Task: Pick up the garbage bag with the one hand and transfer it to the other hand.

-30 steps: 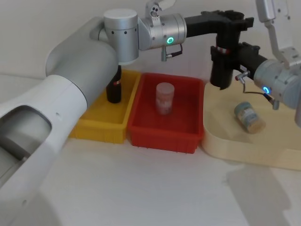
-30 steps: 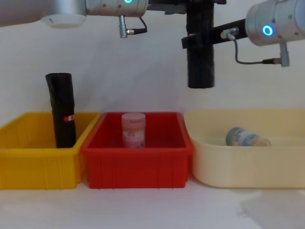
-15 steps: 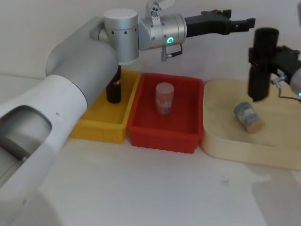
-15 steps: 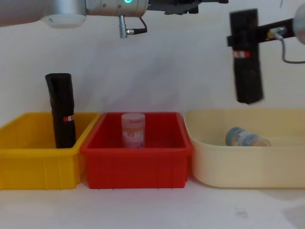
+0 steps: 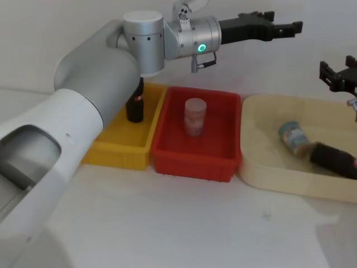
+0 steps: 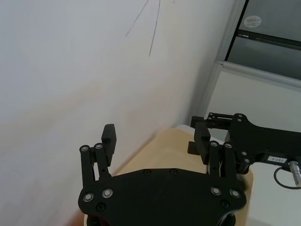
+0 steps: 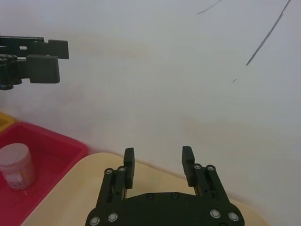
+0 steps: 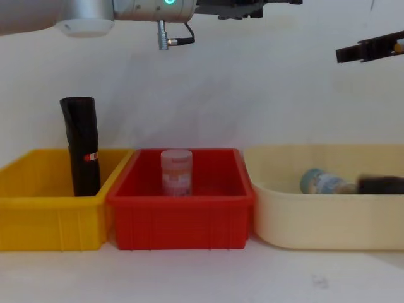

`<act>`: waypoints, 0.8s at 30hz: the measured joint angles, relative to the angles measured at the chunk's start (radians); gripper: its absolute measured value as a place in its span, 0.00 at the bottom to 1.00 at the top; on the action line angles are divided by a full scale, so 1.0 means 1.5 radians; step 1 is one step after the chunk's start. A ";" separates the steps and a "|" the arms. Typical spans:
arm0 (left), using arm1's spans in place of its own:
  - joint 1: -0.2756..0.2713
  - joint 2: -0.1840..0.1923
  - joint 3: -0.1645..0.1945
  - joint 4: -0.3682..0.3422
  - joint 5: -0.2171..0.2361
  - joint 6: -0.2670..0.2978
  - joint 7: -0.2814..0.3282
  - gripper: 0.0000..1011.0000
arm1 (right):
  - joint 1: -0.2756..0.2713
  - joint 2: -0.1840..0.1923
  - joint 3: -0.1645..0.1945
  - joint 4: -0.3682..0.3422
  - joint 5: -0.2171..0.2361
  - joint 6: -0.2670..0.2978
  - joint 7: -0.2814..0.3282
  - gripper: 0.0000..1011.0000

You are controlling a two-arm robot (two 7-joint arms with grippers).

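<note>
The garbage bag (image 5: 334,159) lies on its side in the cream tray (image 5: 268,167) beside a jar (image 5: 294,138) — long axis roughly level — below the nearer right claw (image 5: 339,75), fingers apart and empty, while the left claw (image 5: 279,28), also apart, hovers farther off.

Plain white wall (image 8: 265,82), white tabletop (image 5: 184,223)

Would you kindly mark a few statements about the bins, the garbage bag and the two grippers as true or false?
1. The garbage bag lies in the beige tray. True.
2. The right gripper is shut on the bag. False: its jaws are open and empty.
3. The left gripper is open. True.
4. The pale jar stands in the yellow bin. False: it stands in the red bin.
</note>
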 joint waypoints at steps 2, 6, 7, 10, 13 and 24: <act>0.000 0.000 0.000 0.000 0.000 0.000 0.000 0.99 | -0.002 0.003 0.003 -0.002 0.000 0.001 0.004 0.62; 0.000 0.000 0.000 0.000 0.000 0.000 0.000 0.99 | -0.004 0.006 0.006 -0.004 0.000 0.002 0.006 0.74; 0.000 0.000 0.000 0.000 0.000 0.000 0.000 0.99 | -0.005 0.007 0.007 -0.004 0.001 0.002 0.007 0.79; 0.000 0.000 0.000 0.000 0.000 0.000 0.000 0.99 | -0.006 0.009 0.009 -0.006 0.001 0.003 0.009 0.86; 0.000 0.000 0.000 0.000 0.000 0.000 0.000 0.99 | -0.007 0.010 0.010 -0.007 0.002 0.004 0.010 0.94; 0.000 0.000 0.000 0.000 0.000 0.000 0.000 0.99 | -0.009 0.013 0.013 -0.009 0.003 0.005 0.013 0.99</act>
